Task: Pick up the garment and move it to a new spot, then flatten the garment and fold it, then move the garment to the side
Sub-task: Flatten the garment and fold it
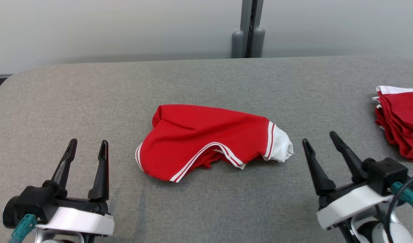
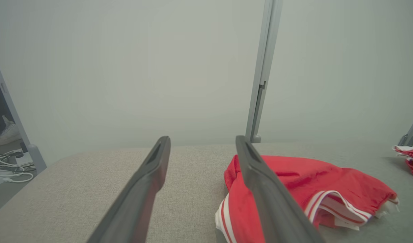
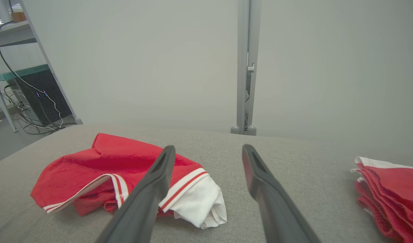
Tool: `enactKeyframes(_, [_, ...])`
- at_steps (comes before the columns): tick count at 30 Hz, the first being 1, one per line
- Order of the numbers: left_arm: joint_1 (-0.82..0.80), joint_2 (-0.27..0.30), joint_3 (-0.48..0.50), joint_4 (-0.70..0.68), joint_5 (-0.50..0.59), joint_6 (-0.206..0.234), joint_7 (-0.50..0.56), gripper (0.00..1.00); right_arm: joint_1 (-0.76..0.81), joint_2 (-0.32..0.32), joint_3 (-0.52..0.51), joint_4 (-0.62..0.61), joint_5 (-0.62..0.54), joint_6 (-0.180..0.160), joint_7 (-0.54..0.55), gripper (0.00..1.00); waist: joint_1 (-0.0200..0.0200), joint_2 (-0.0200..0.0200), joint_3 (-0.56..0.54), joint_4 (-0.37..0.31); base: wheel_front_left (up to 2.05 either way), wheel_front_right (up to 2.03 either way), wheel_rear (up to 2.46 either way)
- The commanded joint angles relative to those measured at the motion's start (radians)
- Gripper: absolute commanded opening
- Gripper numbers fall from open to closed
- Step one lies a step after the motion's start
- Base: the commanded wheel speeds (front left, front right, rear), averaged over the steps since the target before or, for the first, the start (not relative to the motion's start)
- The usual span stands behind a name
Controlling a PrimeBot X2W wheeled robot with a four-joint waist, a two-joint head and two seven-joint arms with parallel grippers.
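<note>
Garment [image 1: 206, 138]: a crumpled red piece with white trim, lying mid-table [image 1: 91, 87], its white end pointing right.
Left gripper [image 1: 89, 141]: fingers spread wide, holding nothing; near side, left of the garment and clear of it.
Right gripper [image 1: 319, 136]: fingers also parted and empty; near side, just right of the white end, not touching.
Pile [image 1: 400, 121]: folded red-and-white cloth at the table's right edge, well apart from the garment.

One garment [image 1: 206, 141], one folded stack [image 1: 400, 121], two pincers [image 1: 88, 143] [image 1: 318, 136]
</note>
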Motion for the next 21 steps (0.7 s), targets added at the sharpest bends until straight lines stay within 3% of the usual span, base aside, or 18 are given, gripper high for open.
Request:
enactKeyframes(1, [-0.022,0.002,-0.001,0.0,0.004,-0.007,-0.006,1.0,-0.026,-0.013,0.022,0.019,0.006,0.0,0.004,1.0,0.0,0.0,0.022,0.023,0.0,0.0,0.0])
enactKeyframes(12, [-0.101,-0.046,-0.007,0.039,-0.004,-0.039,-0.048,1.0,-0.239,-0.084,0.346,0.252,0.05,0.0,0.004,1.0,0.0,0.0,0.102,0.131,0.0,0.0,0.0])
enactKeyframes(21, [-0.142,-0.084,0.003,0.052,0.013,-0.069,-0.064,1.0,-0.387,-0.155,0.485,0.411,0.039,0.0,-0.011,1.0,0.0,0.0,0.12,0.196,0.0,0.0,0.0])
